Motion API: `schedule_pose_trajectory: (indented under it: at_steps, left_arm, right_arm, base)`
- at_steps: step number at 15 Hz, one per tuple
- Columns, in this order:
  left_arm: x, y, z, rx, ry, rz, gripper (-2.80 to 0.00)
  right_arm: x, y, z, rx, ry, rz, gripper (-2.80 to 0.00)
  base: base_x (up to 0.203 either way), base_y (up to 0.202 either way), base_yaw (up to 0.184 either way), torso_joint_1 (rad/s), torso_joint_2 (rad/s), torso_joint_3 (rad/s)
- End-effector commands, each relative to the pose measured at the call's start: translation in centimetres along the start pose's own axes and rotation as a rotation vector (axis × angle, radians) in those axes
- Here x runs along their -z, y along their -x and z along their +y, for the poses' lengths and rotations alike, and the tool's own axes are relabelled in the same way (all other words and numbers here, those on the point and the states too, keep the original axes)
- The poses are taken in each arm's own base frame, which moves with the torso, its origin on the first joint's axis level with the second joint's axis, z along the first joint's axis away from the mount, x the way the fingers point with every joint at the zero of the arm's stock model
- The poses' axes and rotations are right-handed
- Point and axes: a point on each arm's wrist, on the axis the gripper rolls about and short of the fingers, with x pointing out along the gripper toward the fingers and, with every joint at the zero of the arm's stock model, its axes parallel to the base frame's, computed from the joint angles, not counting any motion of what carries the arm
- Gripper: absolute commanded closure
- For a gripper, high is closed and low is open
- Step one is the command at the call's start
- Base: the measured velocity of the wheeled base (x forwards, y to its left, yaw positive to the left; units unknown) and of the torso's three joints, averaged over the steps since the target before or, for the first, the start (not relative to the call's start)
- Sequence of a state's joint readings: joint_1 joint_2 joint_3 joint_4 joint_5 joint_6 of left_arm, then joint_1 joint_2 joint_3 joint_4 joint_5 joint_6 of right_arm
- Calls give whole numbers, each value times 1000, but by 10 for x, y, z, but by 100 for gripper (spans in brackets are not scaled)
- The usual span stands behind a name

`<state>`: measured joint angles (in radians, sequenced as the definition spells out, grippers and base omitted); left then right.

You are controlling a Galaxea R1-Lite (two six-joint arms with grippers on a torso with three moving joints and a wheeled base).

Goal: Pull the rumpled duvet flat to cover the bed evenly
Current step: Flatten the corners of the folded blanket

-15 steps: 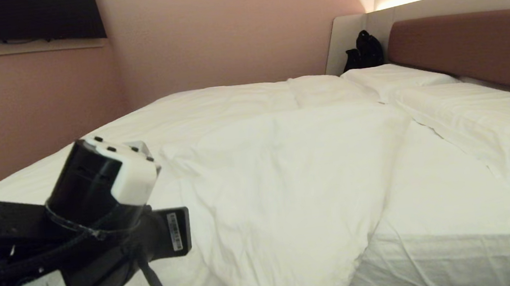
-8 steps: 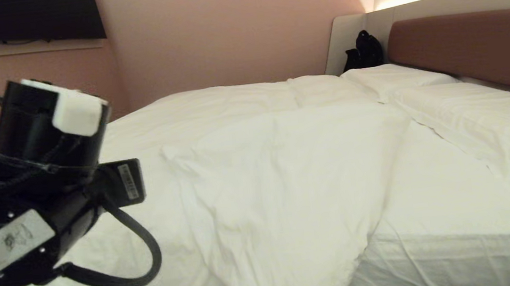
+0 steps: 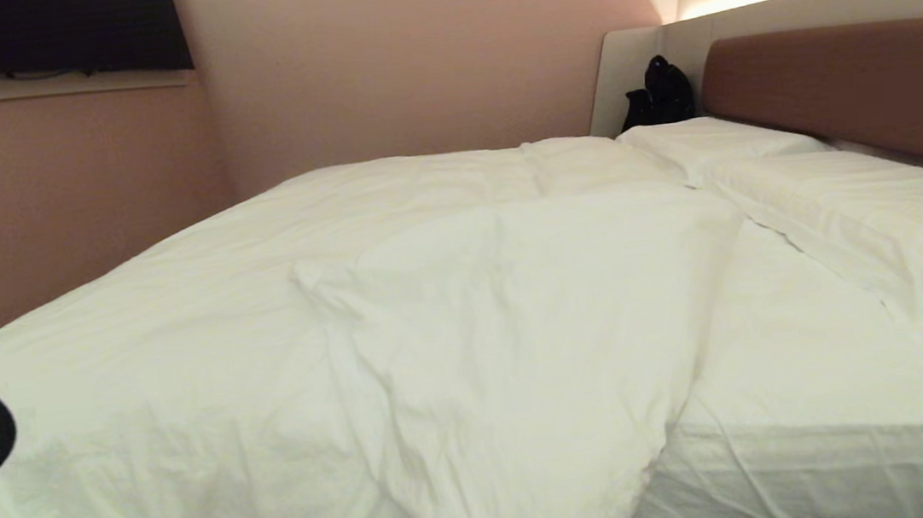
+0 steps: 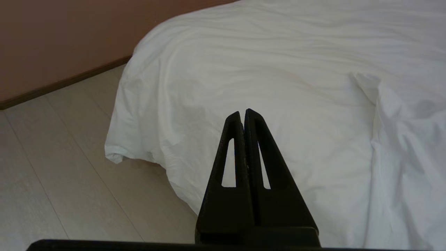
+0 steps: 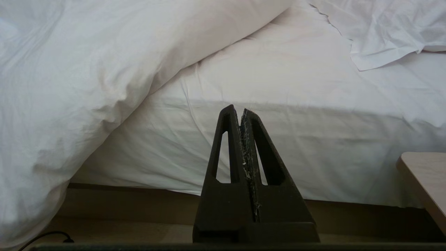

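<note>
The white duvet point(image 3: 280, 329) lies over the left and middle of the bed point(image 3: 834, 460), with a folded-over flap point(image 3: 522, 347) running down the middle and bare sheet to its right. In the left wrist view the duvet point(image 4: 261, 69) hangs over the bed's corner towards the floor. My left gripper point(image 4: 243, 112) hovers above that corner, shut and empty. My right gripper point(image 5: 236, 108) is shut and empty, low beside the bed, facing the mattress side point(image 5: 313, 153); the duvet point(image 5: 69, 87) droops next to it.
Two white pillows point(image 3: 860, 217) lie along the brown headboard point(image 3: 855, 89). A black bag point(image 3: 658, 92) sits in the far corner. Pink walls close the room on the far and left sides. A pale wooden surface point(image 5: 423, 174) stands near the right gripper. Light floor point(image 4: 52, 167) lies beside the bed's corner.
My left arm has swung up and out to the left, leaving the head view except for a cable loop at the edge. The duvet has not moved.
</note>
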<state>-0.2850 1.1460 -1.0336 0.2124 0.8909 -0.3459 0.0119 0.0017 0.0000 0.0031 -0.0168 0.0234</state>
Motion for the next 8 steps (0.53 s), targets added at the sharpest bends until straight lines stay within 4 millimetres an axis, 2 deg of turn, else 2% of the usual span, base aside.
schedule_pose_trajectory:
  at_steps: [1, 4, 6, 8]
  left_arm:
    - [-4, 25, 33, 2, 66, -59, 0]
    - [9, 64, 90, 7, 145, -152, 0]
    - [29, 75, 112, -56, 155, -179, 0]
    - [40, 83, 123, -71, 164, -201, 0]
  right_arm:
    - [0, 0, 0, 0, 0, 0, 0]
    - [0, 0, 0, 0, 0, 0, 0]
    - [0, 0, 0, 0, 0, 0, 0]
    - [0, 0, 0, 0, 0, 0, 0]
  base:
    - [0, 0, 0, 0, 0, 0]
    - [0, 0, 0, 0, 0, 0]
    - [0, 0, 0, 0, 0, 0]
    - [0, 0, 0, 0, 0, 0]
